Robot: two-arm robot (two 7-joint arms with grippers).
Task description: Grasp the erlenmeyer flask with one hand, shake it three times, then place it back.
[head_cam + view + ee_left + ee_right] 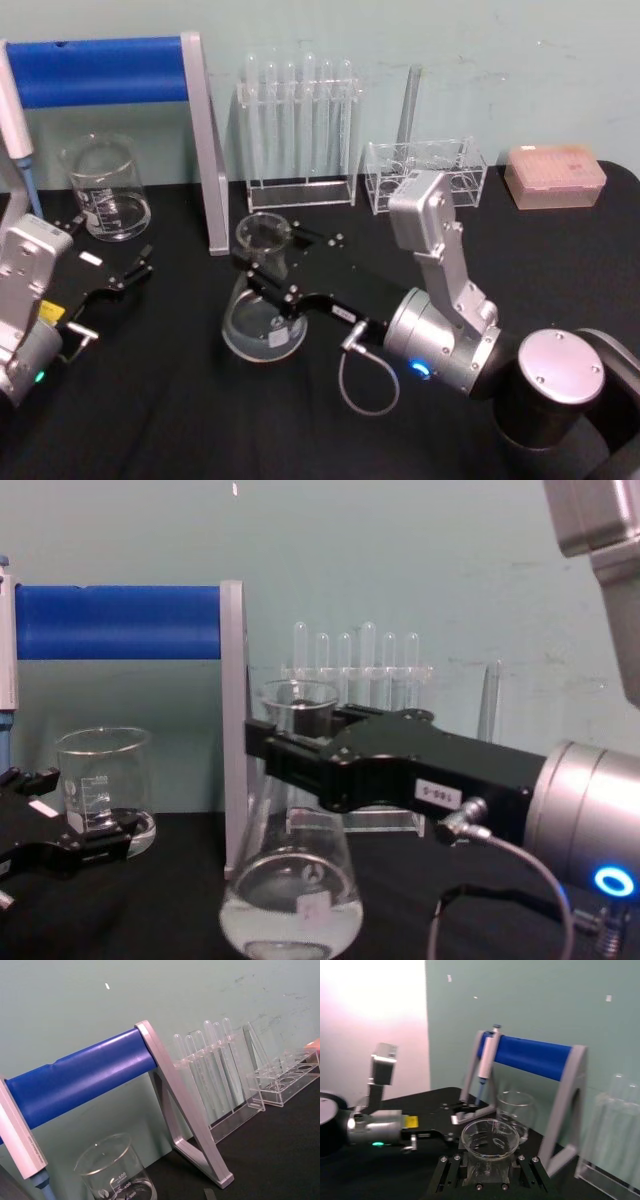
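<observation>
Right end effector (pixel 263 263), gripping erlenmeyer flask (pixel 262 330) (neck)

From where I stand, the beaker (pixel 117 1175) just ahead of the left gripper (pixel 125 280) shows printed graduations 500, 400, 300. The right gripper (pixel 285 745) carries a white number label (pixel 437 792), its digits unreadable. The logo on the erlenmeyer flask (pixel 290 900) in its jaws is illegible.

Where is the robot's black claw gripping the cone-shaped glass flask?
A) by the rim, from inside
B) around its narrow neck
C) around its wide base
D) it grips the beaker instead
B: the right gripper has its jaws either side of the erlenmeyer flask at the narrow neck, just under the rim; the left gripper rests open near the beaker.
</observation>
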